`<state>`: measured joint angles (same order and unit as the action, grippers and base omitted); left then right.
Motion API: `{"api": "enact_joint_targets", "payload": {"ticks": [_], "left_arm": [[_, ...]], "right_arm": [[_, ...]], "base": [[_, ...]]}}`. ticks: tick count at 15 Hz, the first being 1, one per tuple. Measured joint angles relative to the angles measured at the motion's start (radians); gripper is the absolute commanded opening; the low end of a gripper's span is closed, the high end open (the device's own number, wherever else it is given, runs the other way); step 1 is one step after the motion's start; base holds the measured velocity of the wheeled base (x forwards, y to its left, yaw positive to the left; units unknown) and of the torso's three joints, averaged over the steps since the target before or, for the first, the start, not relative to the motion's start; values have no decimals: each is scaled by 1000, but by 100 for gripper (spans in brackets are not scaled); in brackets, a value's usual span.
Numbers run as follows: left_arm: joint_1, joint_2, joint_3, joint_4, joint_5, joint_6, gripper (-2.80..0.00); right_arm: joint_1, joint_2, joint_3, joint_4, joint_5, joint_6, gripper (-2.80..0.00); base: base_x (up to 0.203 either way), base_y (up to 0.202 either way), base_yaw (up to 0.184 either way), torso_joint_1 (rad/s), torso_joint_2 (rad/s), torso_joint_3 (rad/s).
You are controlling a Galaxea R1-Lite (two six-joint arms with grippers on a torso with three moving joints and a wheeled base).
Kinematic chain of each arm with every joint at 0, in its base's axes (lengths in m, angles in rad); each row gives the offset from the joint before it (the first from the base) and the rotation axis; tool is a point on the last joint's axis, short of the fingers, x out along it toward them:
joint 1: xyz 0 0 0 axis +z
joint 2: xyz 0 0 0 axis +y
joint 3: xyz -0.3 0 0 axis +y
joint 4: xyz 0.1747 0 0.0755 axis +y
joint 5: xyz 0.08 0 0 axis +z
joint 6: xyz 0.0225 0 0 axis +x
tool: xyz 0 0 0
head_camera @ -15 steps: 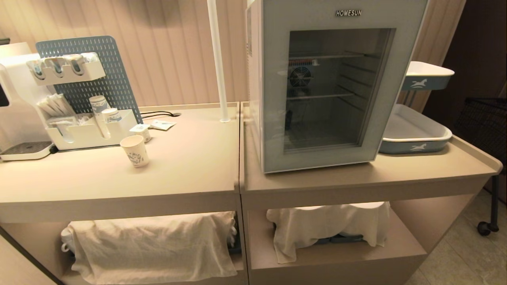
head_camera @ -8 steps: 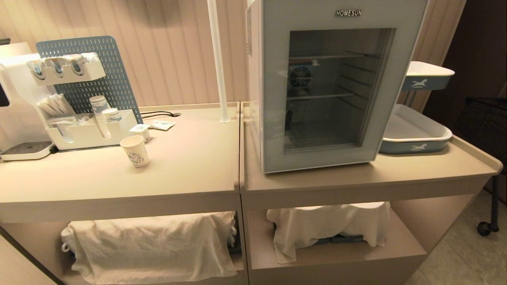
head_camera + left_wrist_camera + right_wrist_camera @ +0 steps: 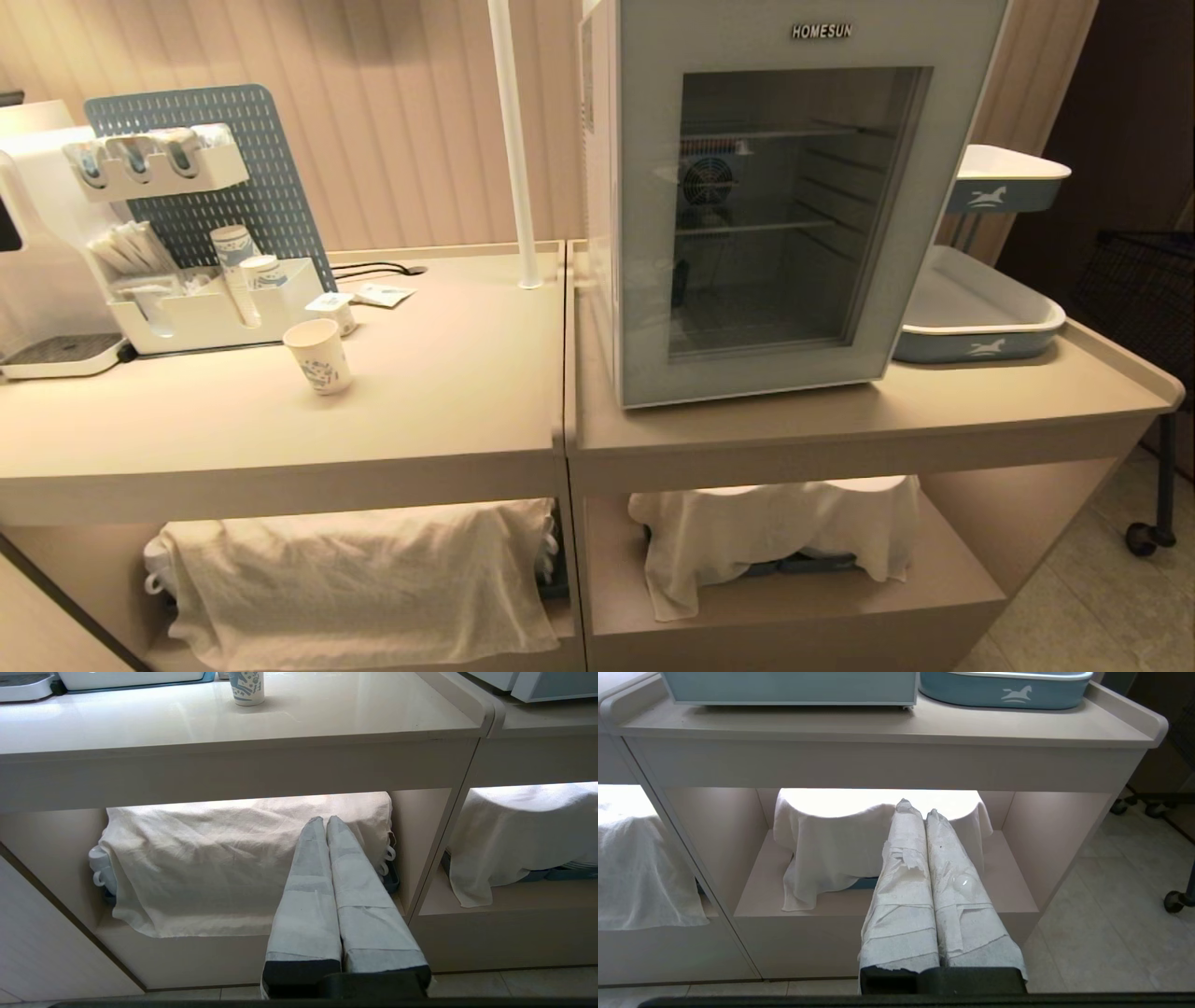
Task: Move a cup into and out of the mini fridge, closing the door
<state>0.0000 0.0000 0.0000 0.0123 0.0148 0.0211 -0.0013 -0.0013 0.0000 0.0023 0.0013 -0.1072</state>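
Here the only readable writing is "HOMESUN", at the top of the door [image 3: 761,224], which is closed on the fridge [image 3: 602,187]. The fridge stands on the right counter [image 3: 980,392]. Behind its right side there are two blue-and-white trays [image 3: 980,317], each with a white horse figure on its wall.

One cup [image 3: 318,356] stands upright on the left counter [image 3: 448,392], well apart from the fridge, just in front of a white organizer [image 3: 201,322]. This organizer holds two stacks of cups [image 3: 233,257] of the same print.

Two white cloths [image 3: 373,579] hang over things on the lower shelves, one under each counter.

The left gripper [image 3: 325,820] and the right gripper [image 3: 913,805] are both low in front of the counters, each before one cloth. The fingers of both are pressed together and hold nothing.
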Motion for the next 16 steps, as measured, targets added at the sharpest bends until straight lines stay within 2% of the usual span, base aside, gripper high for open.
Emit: {"api": "enact_joint_targets", "payload": {"ticks": [7, 16], "left_arm": [[0, 0, 0, 0, 0, 0, -280], [0, 0, 0, 0, 0, 0, -280]], "right_arm": [[0, 1, 0, 0, 3, -18, -280], [0, 1, 0, 4, 2, -1, -280]], "base": [[0, 0, 0, 0, 0, 0], [0, 0, 0, 0, 0, 0]]}}
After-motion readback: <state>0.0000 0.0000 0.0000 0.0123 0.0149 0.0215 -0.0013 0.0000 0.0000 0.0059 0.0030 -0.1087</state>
